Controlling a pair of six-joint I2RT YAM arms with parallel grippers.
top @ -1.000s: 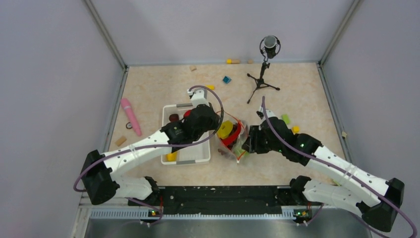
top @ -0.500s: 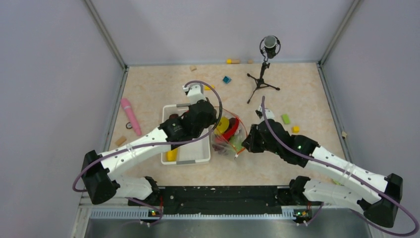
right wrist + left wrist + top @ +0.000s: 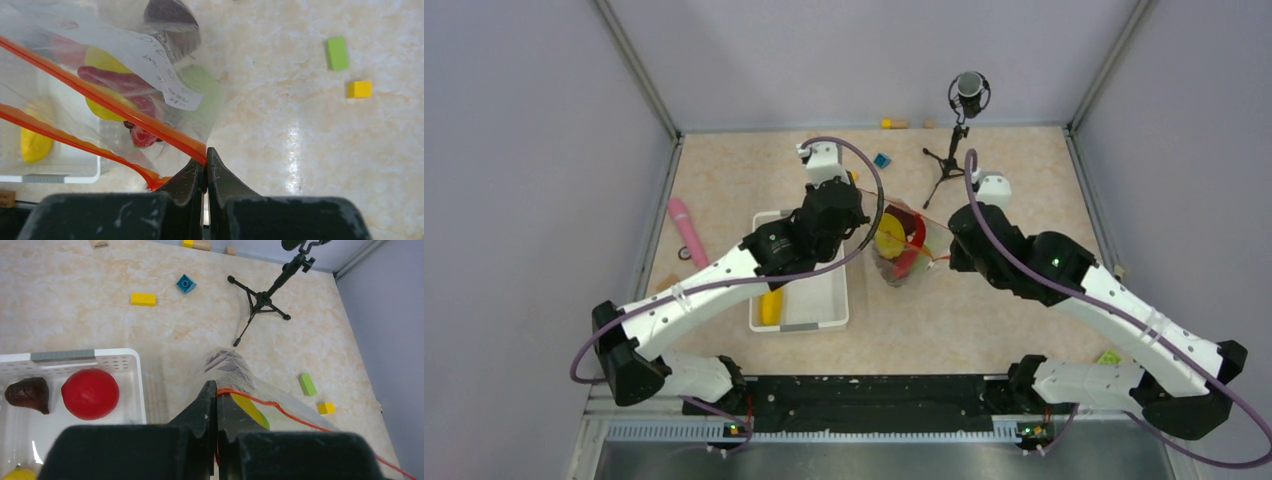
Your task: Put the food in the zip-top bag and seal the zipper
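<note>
Top external: beside basket (image 3: 809, 312), bag (image 3: 902, 248) hangs lifted between left gripper (image 3: 216, 390) and right gripper (image 3: 205, 156); both jaws pinched tight on zipper (image 3: 100, 95) ends. Likely best: pull evenly, no jerk. Zipper long axis left-right, mouth up. Apple (image 3: 90, 393) not yet bagged

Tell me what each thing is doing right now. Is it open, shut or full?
left claw, shut on one end of the zipper.
right claw, shut on the other end of the zipper.
zipper, not sealed; its two strips stand apart.
zip-top bag, open, with food inside.
white basket, holds a red apple, a maroon fruit and a yellow piece.
microphone stand, upright.
</note>
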